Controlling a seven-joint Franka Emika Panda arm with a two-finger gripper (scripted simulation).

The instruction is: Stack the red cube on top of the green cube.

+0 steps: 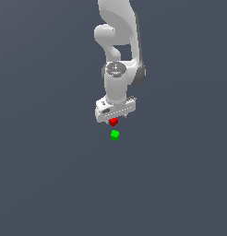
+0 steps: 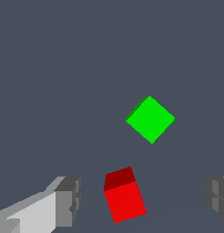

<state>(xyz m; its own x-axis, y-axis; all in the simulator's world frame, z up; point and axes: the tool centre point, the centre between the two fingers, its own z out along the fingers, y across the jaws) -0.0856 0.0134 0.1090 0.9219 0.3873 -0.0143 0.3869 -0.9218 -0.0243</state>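
The red cube (image 1: 113,121) lies on the grey floor right under my white gripper (image 1: 116,116). In the wrist view the red cube (image 2: 124,198) sits between the two grey fingertips (image 2: 68,200) with a gap on each side, nearer to one finger than the other. My gripper (image 2: 143,200) is open and nothing touches the cube. The green cube (image 1: 115,135) rests on the floor a short way in front of the red one, apart from it. In the wrist view the green cube (image 2: 150,119) is turned about 45 degrees relative to the fingers.
Only the flat grey floor (image 1: 50,175) surrounds the two cubes. The white arm (image 1: 119,50) rises behind the gripper in the exterior view.
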